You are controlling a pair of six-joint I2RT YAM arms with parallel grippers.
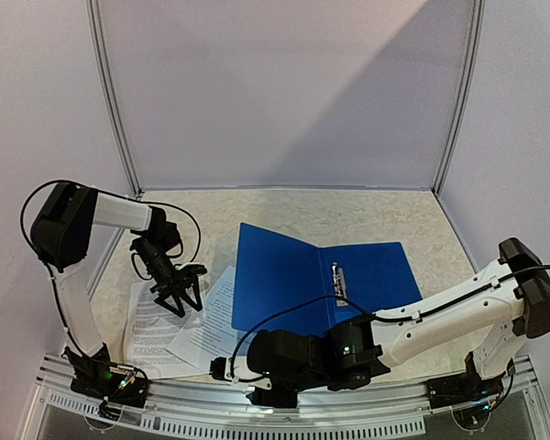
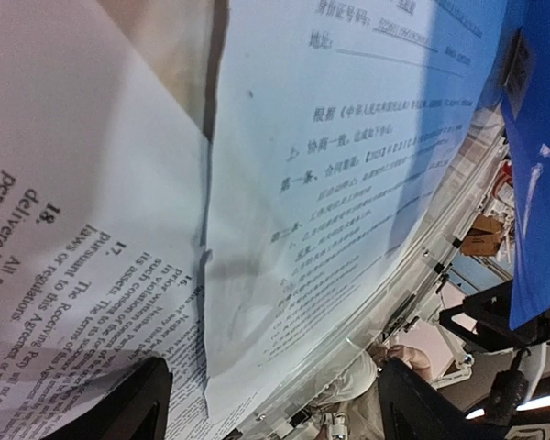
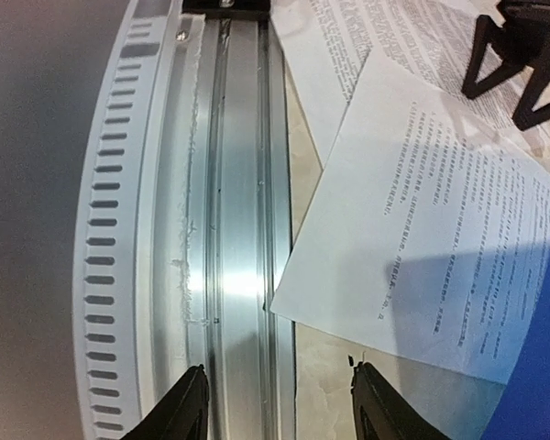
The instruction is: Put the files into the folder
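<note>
Overhead, the folder lies open, the two files overlapping just left of it beneath the spread left gripper. Its wrist view shows both files close below. Right wrist: the right gripper gapes over the metal rail, beside one file.

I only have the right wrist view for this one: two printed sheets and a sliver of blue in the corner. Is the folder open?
Observer: Yes. The top view shows the folder lying open, with its metal clip at the spine.
Reviewer: Is the left tool gripping a sheet?
Observer: No. Its own camera shows the left tool open, with nothing held.
Reviewer: Same language on both sheets?
Observer: No. In the left wrist view, one is an English sheet with numbered clauses and the other is a Chinese sheet.
</note>
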